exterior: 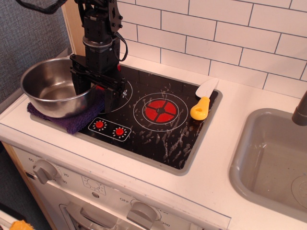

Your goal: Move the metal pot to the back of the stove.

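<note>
observation.image | gripper straddles metal pot rim | red object at stove back edge

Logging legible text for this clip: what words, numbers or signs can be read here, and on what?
"OFF" - on the white oven front panel, left of the lower grey knob.
"350" - below right of that knob; faint, likely reading.
"20" - right of the left knob; blurred, uncertain.
Nothing readable on the stove, metal pot or claw.

Matte black throughout: blocky boxy arm, looping black cable alongside, two long flat black jaws below.
</note>
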You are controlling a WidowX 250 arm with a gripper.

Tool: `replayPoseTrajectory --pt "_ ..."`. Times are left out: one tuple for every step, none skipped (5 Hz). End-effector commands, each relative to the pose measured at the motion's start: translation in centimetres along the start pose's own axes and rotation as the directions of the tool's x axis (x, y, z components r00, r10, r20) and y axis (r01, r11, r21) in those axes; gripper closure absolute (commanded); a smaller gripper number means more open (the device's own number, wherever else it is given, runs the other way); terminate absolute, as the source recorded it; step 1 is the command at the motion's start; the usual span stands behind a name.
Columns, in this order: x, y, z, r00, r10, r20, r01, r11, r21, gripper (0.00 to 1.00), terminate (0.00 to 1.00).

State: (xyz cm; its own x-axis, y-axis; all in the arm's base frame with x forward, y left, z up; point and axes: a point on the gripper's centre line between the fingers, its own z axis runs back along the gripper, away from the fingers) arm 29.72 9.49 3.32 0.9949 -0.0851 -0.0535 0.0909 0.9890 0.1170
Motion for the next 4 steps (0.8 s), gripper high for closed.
replayPoseTrajectory --pt "0.1 0.5 2.5 0.997 0.007 0.073 -0.008 1.0 0.017 1.0 0.0" --pt "0.1 1.0 3.5 0.995 0.022 0.102 -0.023 1.0 0.009 1.0 0.0" --pt "0.0 1.6 4.8 0.99 0.033 0.135 -0.036 0.999 0.015 1.0 0.0" --pt "0.3 1.6 6.1 0.988 0.023 0.155 -0.029 0.999 0.034 1.0 0.0"
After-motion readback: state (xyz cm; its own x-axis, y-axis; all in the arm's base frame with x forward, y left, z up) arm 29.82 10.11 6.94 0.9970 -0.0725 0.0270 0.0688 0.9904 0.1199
